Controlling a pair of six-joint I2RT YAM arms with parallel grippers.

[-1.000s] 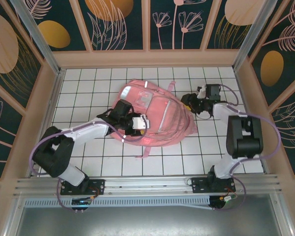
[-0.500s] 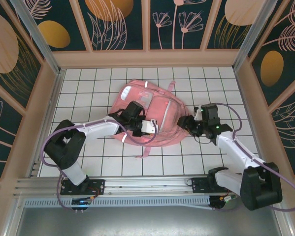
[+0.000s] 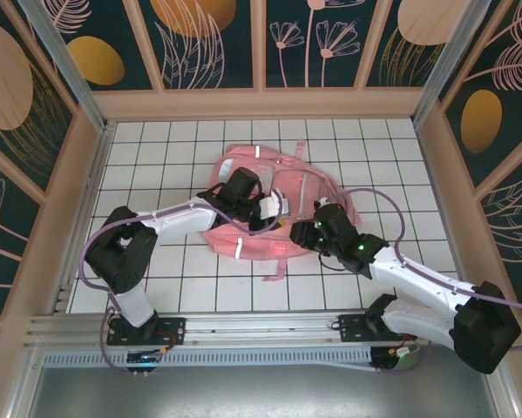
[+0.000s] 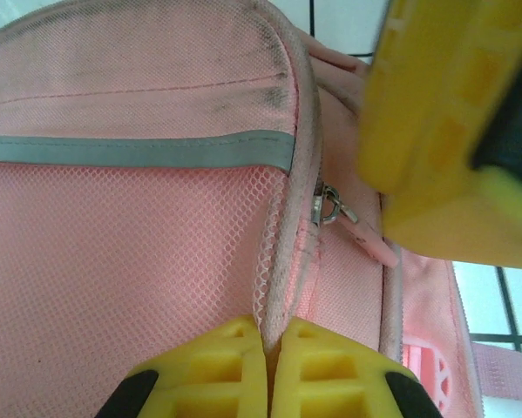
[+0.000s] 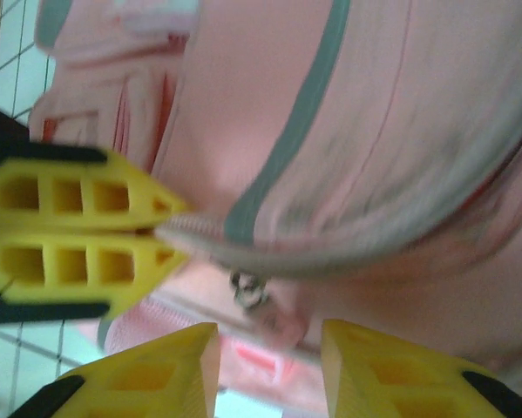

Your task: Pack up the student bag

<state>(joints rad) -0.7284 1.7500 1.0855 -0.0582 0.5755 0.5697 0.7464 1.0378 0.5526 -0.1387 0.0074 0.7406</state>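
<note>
Zipper pull (image 5: 247,290) is sitting just ahead of your open, empty right jaws; left jaws are pinching student bag (image 3: 261,245) seam.

White tabletop (image 3: 156,148) ruled in a dark grid, boxed by pale wooden frames (image 3: 252,103) — wall panels (image 3: 230,61) dark teal with line-drawn leaves and orange ovals. A metal rail (image 3: 261,324) lines the near edge.

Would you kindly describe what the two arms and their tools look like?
Both the left arm and the right arm have white links joined by black joint housings, with a thin lilac cable looping alongside each. The left tool and right tool carry yellow wedge-shaped fingers with rectangular cut-outs, seated in black mounts. A small green light glows on the right arm.
</note>
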